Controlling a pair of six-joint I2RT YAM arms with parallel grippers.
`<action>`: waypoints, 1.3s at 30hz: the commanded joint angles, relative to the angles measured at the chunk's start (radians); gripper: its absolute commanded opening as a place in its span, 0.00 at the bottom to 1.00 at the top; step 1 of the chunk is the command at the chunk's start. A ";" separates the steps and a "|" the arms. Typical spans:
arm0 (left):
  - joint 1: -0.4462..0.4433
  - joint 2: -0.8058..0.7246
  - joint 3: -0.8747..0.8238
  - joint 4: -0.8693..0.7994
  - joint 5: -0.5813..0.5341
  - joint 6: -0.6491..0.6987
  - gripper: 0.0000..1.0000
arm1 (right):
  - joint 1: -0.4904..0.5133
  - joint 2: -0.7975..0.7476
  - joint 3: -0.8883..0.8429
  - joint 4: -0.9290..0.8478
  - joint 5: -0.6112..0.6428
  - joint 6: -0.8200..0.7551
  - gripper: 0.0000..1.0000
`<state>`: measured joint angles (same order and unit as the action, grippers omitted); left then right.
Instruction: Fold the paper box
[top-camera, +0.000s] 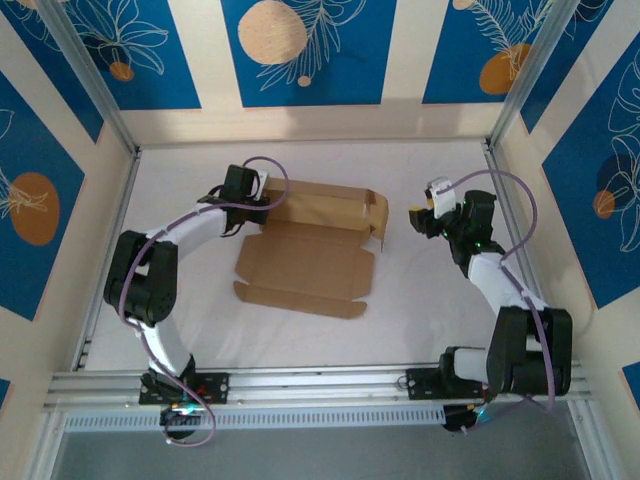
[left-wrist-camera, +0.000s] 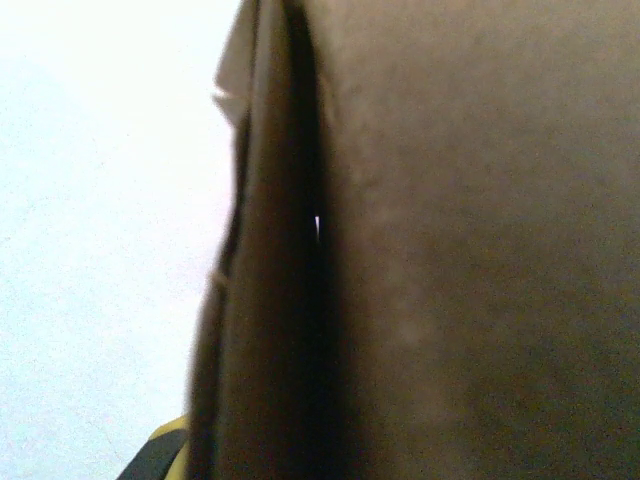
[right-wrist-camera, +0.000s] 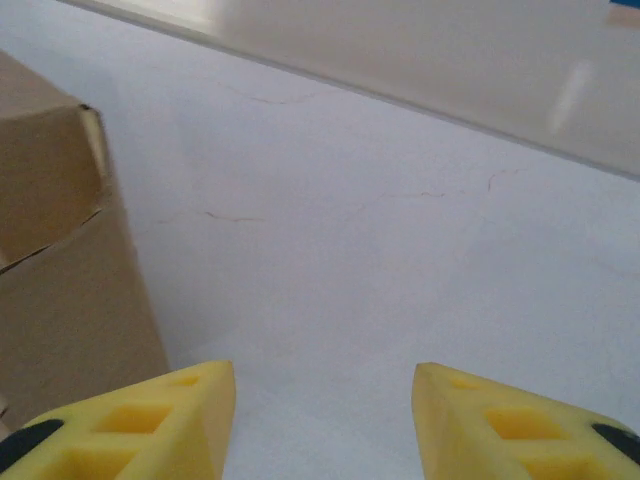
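The paper box (top-camera: 305, 265) is brown cardboard in the middle of the table, with its back and right walls raised and the front panel and flaps lying flat. My left gripper (top-camera: 265, 200) is at the box's back left corner. In the left wrist view a folded cardboard wall (left-wrist-camera: 480, 240) stands right against the camera and one yellow fingertip (left-wrist-camera: 160, 455) shows at its left edge; the jaws are shut on this wall. My right gripper (top-camera: 415, 215) hovers open just right of the box. Between its yellow fingers (right-wrist-camera: 325, 420) is bare table, and the box's right corner (right-wrist-camera: 60, 290) lies to their left.
The white table (top-camera: 420, 320) is enclosed by cream walls with blue panels on three sides. The back wall (right-wrist-camera: 400, 50) rises a short way beyond the right gripper. An aluminium rail (top-camera: 320, 385) runs along the near edge, where both arm bases sit.
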<state>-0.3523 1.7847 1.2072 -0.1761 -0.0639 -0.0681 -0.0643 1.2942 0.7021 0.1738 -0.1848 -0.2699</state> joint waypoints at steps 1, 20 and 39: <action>-0.011 0.017 0.019 -0.005 0.006 0.011 0.00 | 0.029 0.099 0.075 -0.065 -0.035 -0.044 0.50; -0.011 0.019 0.024 -0.007 0.021 -0.007 0.00 | 0.264 0.192 0.163 -0.186 -0.111 -0.172 0.51; -0.011 0.028 0.026 -0.010 0.022 -0.009 0.00 | 0.326 0.197 0.178 -0.275 -0.238 -0.192 0.56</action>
<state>-0.3523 1.7882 1.2072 -0.1719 -0.0605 -0.0685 0.2447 1.5097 0.8696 -0.0685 -0.3431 -0.4454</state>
